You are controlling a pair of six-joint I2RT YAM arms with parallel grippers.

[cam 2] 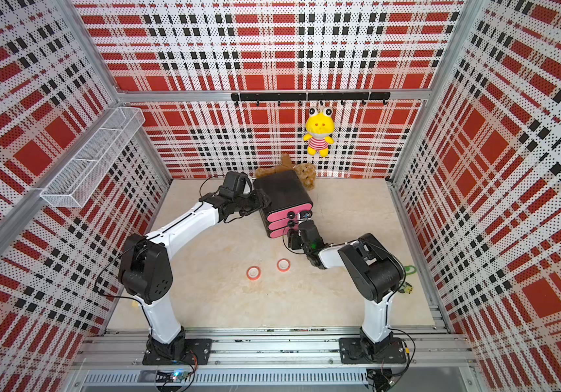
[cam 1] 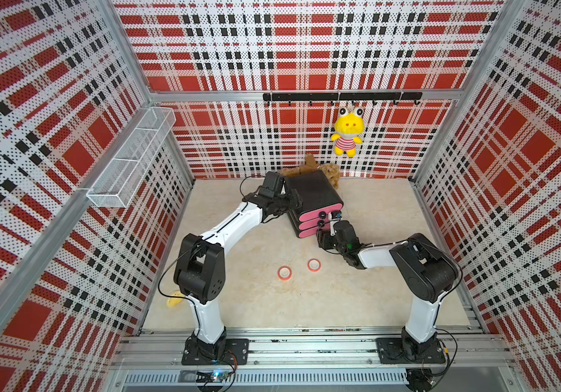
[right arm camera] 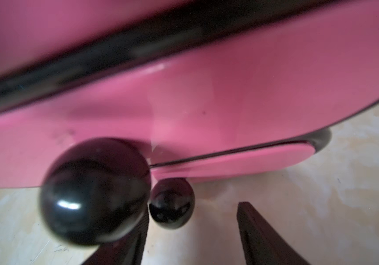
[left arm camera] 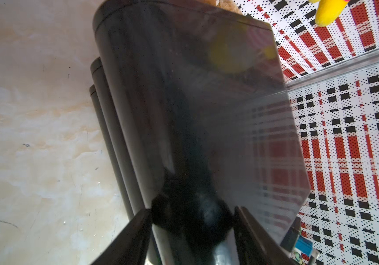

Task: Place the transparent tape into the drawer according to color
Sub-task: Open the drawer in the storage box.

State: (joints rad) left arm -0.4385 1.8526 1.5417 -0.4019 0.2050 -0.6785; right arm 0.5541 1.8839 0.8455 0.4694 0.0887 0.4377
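Two red tapes (cam 1: 284, 272) (cam 1: 313, 265) lie mid-surface, unsorted; other colours unseen. Left hand (cam 1: 293, 201) steadies the drawer (cam 1: 313, 205), grip unclear; right hand (right arm camera: 192, 234), open, empty, nears a knob (right arm camera: 171, 203).

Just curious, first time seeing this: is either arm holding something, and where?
Left gripper seems clamped on the drawer cabinet at its top tier's side edge. Right gripper is open by the knobs, holding nothing.
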